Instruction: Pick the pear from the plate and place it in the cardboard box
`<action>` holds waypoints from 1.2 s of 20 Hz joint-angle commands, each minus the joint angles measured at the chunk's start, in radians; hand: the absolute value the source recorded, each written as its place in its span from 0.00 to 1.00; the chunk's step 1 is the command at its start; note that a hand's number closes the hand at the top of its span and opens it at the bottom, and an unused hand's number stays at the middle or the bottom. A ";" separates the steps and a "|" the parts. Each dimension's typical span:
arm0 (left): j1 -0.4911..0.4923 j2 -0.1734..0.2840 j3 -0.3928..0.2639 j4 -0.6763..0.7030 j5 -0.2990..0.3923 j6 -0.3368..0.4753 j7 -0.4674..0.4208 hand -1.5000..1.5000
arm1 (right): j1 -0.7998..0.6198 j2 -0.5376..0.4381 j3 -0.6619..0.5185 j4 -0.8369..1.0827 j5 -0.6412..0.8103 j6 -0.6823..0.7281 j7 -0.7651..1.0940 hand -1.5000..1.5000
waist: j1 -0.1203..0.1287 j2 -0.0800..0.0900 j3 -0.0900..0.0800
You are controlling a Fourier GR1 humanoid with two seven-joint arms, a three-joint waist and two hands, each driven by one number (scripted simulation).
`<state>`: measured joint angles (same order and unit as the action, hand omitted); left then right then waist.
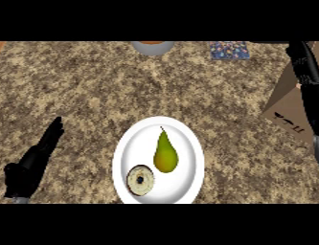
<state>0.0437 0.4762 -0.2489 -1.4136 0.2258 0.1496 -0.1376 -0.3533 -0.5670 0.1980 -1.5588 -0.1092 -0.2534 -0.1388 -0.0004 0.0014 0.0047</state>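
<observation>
The yellow-green pear (165,152) lies on the white round plate (187,139), just beside a round sliced pastry (141,180). The left hand (33,165) rests with straight fingers; whether the right hand (307,64), up by the brown cardboard box (286,107), is clenched cannot be told. A descending grasp could nudge the pastry or roll the pear.

Left hand (36,160) at view's lower left, open, fingers straight and together, pointing up and slightly right; grey wrist just visible at lower edge. Right arm along view's right edge, grey forearm rising from lower right, black segments running up toward top right corner. Right hand (302,55) near top right; whether its fingers are spread or curled not discernible.
</observation>
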 commanded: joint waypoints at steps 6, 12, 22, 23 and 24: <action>-0.232 0.090 0.015 -0.136 -0.094 -0.057 -0.016 0.50 | -0.131 0.072 -0.113 -0.118 -0.239 0.024 0.280 0.00 | -0.013 -0.009 -0.005; -0.273 0.045 0.038 -0.076 -0.082 -0.145 0.006 0.50 | 0.070 -0.008 -0.015 -0.087 -0.018 0.118 0.188 0.00 | -0.005 -0.001 -0.005; -0.295 0.021 0.028 -0.100 -0.107 -0.142 0.054 0.50 | -0.107 -0.089 0.227 -0.173 0.216 0.292 0.397 0.00 | 0.008 -0.003 -0.007; -0.306 0.007 0.024 -0.089 -0.105 -0.144 0.051 0.50 | -0.149 -0.089 0.250 -0.140 0.227 0.328 0.438 0.00 | 0.014 -0.001 -0.007; -0.262 0.004 0.016 -0.101 -0.115 -0.138 0.018 0.50 | -0.128 -0.111 0.282 -0.198 0.245 0.356 0.474 0.00 | 0.009 -0.005 -0.007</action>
<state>-0.2324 0.4878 -0.2324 -1.5146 0.1161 0.0175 -0.1055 -0.4293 -0.6419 0.3972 -1.7122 0.0806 0.0082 0.2071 0.0060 -0.0010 -0.0014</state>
